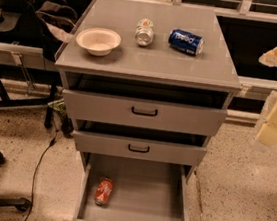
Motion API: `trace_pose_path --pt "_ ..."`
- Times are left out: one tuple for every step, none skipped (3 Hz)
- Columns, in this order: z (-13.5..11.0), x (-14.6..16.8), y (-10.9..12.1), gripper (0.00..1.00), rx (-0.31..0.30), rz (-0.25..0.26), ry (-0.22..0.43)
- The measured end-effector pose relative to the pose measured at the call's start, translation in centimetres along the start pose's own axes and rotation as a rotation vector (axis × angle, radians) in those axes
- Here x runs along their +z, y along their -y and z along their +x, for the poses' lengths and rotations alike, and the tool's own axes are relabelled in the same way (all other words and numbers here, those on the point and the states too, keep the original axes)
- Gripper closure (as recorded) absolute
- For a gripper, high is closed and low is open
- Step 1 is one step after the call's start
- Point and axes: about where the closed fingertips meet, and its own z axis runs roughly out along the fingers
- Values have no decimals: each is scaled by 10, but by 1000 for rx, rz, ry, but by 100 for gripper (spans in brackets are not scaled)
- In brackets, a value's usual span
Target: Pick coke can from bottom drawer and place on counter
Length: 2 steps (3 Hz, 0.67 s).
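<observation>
Coke can (103, 191): small, red-orange with white markings and a silver end; it seems to lie on its side.
Where it is: on the grey floor of the bottom drawer (143, 193), near the left wall, towards the front.
Bottom drawer: pulled out wide, below two part-open drawers with black handles.
Counter (149, 63): carries a white bowl (98, 41), a silver-white can (144, 31) and a blue Pepsi can (186, 41).
Gripper (276, 122): at the right edge, beside the cabinet, well apart from the coke can; it is spread wide open.
</observation>
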Motion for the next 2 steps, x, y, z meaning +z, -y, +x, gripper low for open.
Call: trace_pose_path --pt "0 0 0 0 0 0 0" --pt "-3 -3 0 0 -69 11 31"
